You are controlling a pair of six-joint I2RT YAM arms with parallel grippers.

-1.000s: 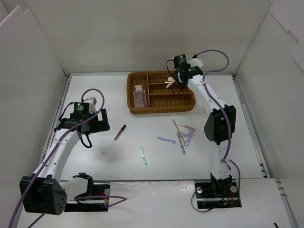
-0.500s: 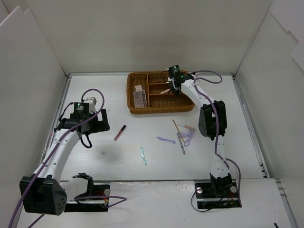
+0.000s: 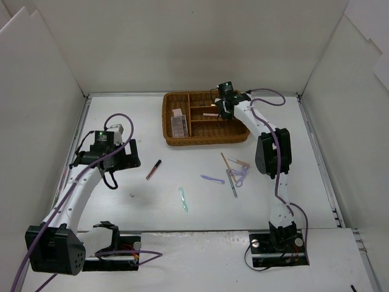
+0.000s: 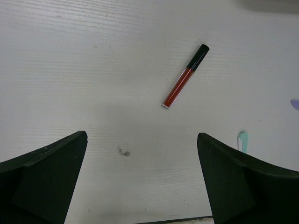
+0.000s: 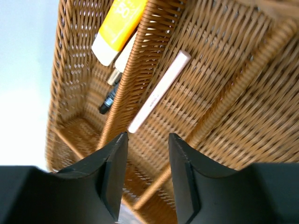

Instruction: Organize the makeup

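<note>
Top external view shows the white counter [image 3: 304, 152] with the brown wicker tray [image 3: 206, 142] at its far side. My right arm reaches over the tray, while my left arm hangs over the open counter, well apart from it.

My right fingers [image 3: 222, 109] are above the tray, parted a little with nothing between them. A pale pink stick [image 5: 159, 91] lies flat in one of the long compartments just ahead of them, touching neither finger. Across the divider, an orange tube [image 5: 119, 23] and a black mascara [image 5: 108, 100] share the next compartment. An eyeshadow palette [image 3: 179, 125] sits in the left section.

My left fingers [image 3: 129, 159] are spread as wide as they go and hold nothing. A red lip gloss [image 4: 185, 77] lies on the counter ahead of them.

Several pieces remain to be sorted: the lip gloss, a cluster of pencils [image 3: 234, 176] with a lilac tool [image 3: 212, 179] beside it, and a mint tool [image 3: 183, 199] nearer my bases.

I judge the step in hand to be setting the pink stick down, and it looks done. Next, my right arm should go to the pencil cluster. Those pieces are thin and lie overlapping, so picking out one will need a careful, low pinch.
</note>
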